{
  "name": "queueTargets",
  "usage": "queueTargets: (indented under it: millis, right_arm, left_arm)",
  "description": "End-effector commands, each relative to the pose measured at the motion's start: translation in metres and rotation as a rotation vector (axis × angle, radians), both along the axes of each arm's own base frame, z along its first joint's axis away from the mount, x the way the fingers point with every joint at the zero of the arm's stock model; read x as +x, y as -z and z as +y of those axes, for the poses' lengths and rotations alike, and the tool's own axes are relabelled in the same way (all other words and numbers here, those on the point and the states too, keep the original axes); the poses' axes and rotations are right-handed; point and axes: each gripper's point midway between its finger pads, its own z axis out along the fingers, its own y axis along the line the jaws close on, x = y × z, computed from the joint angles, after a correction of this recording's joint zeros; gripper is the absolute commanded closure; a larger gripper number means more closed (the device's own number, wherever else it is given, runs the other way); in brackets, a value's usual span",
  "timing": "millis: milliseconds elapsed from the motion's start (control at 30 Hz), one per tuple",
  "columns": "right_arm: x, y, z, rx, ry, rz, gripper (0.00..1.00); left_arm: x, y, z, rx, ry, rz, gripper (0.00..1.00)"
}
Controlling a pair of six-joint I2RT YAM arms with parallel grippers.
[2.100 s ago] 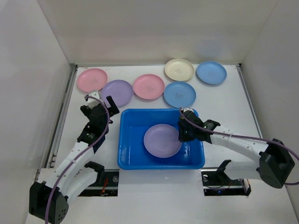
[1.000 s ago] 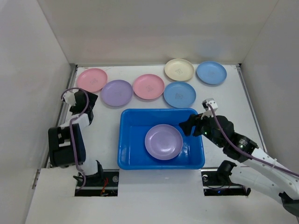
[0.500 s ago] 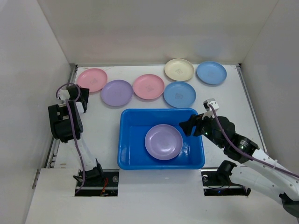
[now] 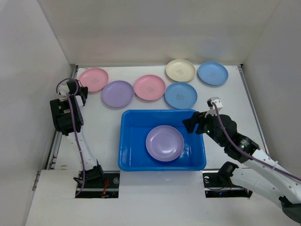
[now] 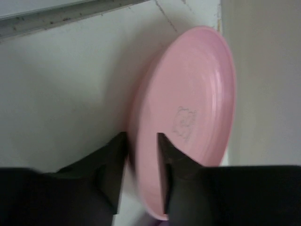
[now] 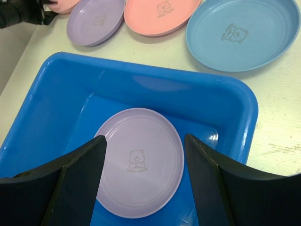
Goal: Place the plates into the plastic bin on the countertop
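Note:
A blue plastic bin (image 4: pixel 160 112) stands on the white countertop (image 4: pixel 235 110) with a lilac plate (image 4: pixel 164 143) lying flat inside it. Behind the bin lie a pink plate (image 4: pixel 93 79), a lilac plate (image 4: pixel 117 93), a second pink plate (image 4: pixel 149 87), a blue plate (image 4: pixel 180 95), a cream plate (image 4: pixel 180 70) and another blue plate (image 4: pixel 212 73). My left gripper (image 5: pixel 141 160) is closing around the left rim of the far-left pink plate (image 5: pixel 188 113), one finger on each side of the rim. Over the bin's right end my right gripper (image 6: pixel 145 139) hangs open and empty above the lilac plate (image 6: pixel 138 162).
White walls close in the counter on three sides. Metal strips (image 4: pixel 63 113) (image 4: pixel 249 96) run along its left and right edges. The left arm stands upright close to the left wall. The arm bases sit at the near edge.
My left gripper has swung out to the far-left pink plate and narrowed its jaws around the rim. The right gripper has drawn back slightly from the lilac plate in the bin.

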Motion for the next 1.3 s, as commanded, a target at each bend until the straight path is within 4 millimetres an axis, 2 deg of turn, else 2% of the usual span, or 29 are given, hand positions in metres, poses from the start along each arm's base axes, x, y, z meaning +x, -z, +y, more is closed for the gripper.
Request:
queueTargets:
  millis: [0,67,133,267,367,467,533,567,633,733,800,900,967,1067,1267]
  right_arm:
    - [0.009,-0.014,0.000,0.025,0.019,-0.053,0.27]
    - [0.010,-0.013,0.001,0.023,0.020,-0.048,0.27]
    - [0.011,-0.011,0.001,0.019,0.021,-0.045,0.27]
    - [0.011,-0.010,0.000,0.017,0.026,-0.045,0.28]
    - [0.011,-0.011,-0.001,0.024,0.028,-0.048,0.28]
    - [0.013,-0.014,-0.004,0.036,0.045,-0.055,0.28]
    - [0.015,-0.016,-0.008,0.045,0.059,-0.061,0.28]
    - [0.016,-0.017,-0.009,0.052,0.066,-0.066,0.28]
    - [0.016,-0.019,-0.012,0.063,0.078,-0.071,0.28]
    - [0.014,-0.024,-0.014,0.087,0.083,-0.080,0.28]
    - [0.013,-0.028,-0.018,0.100,0.099,-0.092,0.29]
    - [0.018,-0.033,-0.033,0.121,0.175,-0.112,0.29]
    - [0.021,-0.038,-0.043,0.151,0.228,-0.125,0.29]
    - [0.022,-0.045,-0.055,0.184,0.269,-0.140,0.29]
    - [0.017,-0.039,-0.074,0.199,0.327,-0.149,0.29]
  left_arm:
    - [-0.001,0.007,0.009,-0.014,-0.014,0.050,0.85]
    - [-0.001,0.009,0.008,-0.016,-0.008,0.068,0.94]
    - [-0.001,0.007,0.008,-0.011,0.003,0.077,0.99]
    - [0.004,-0.020,0.015,0.031,-0.004,0.041,1.00]
    - [0.009,-0.064,0.021,0.070,-0.013,-0.032,1.00]
    - [0.010,-0.125,0.016,0.126,0.020,-0.126,1.00]
    - [0.006,-0.173,-0.008,0.180,0.085,-0.181,1.00]
    - [0.003,-0.191,-0.020,0.203,0.119,-0.199,1.00]
    - [-0.011,-0.235,-0.059,0.266,0.225,-0.238,0.99]
    - [-0.044,-0.275,-0.121,0.363,0.385,-0.274,0.98]
    - [-0.069,-0.288,-0.165,0.411,0.507,-0.288,0.97]
    - [-0.113,-0.283,-0.233,0.457,0.712,-0.283,0.97]
    - [-0.146,-0.269,-0.271,0.477,0.830,-0.279,0.97]
    - [-0.187,-0.244,-0.302,0.485,0.941,-0.252,0.97]
    - [-0.254,-0.206,-0.342,0.562,1.132,-0.197,0.97]
